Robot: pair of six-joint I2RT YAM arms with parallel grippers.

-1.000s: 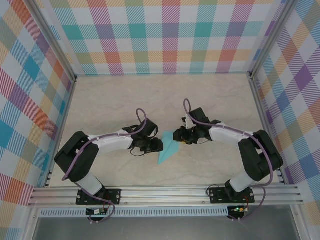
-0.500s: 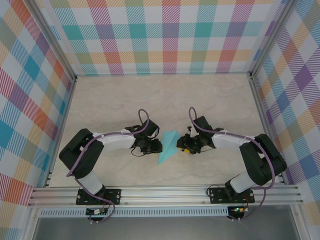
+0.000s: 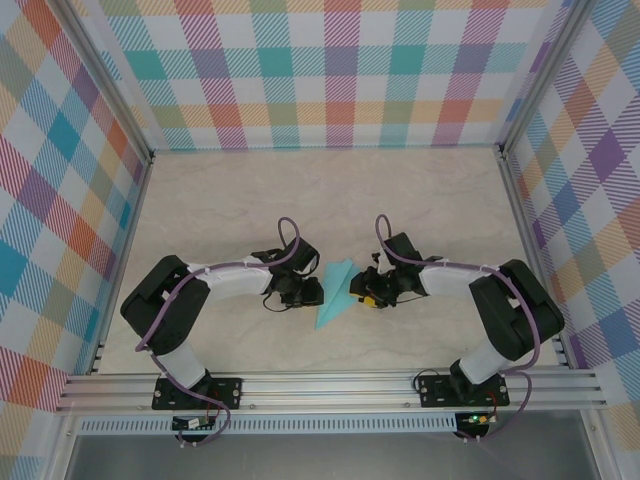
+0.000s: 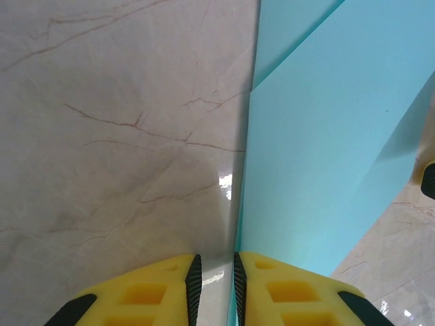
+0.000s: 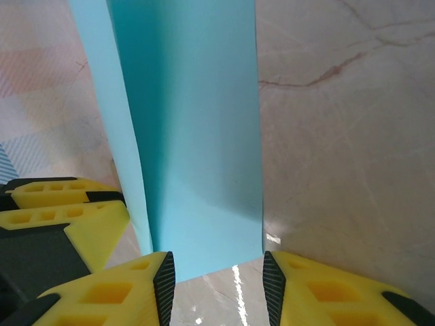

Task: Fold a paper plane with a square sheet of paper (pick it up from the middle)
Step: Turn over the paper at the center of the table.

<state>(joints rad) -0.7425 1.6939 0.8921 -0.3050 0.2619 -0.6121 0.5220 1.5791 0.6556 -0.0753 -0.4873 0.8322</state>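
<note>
The paper plane (image 3: 337,294) is a light cyan pointed dart lying flat on the marble table (image 3: 300,200), its tip toward the near edge. My left gripper (image 3: 311,291) sits low at its left edge. In the left wrist view the paper plane (image 4: 326,136) spreads out to the right, and the left gripper (image 4: 215,275) stands open by a narrow gap, with the paper's edge running along its right pad. My right gripper (image 3: 366,291) is at the plane's right side. In the right wrist view this gripper (image 5: 217,282) is open, its jaws spread about as wide as the paper plane (image 5: 197,136) just ahead.
Checked walls (image 3: 330,70) and aluminium rails (image 3: 330,385) enclose the table. The left gripper's yellow fingers (image 5: 64,217) show at the left of the right wrist view, close beside the paper. A bit of the right gripper's finger (image 4: 428,178) shows at the left wrist view's right edge.
The right gripper has come down and nearer from behind the plane to its right side, uncovering the paper's far end. The left gripper has barely shifted.
</note>
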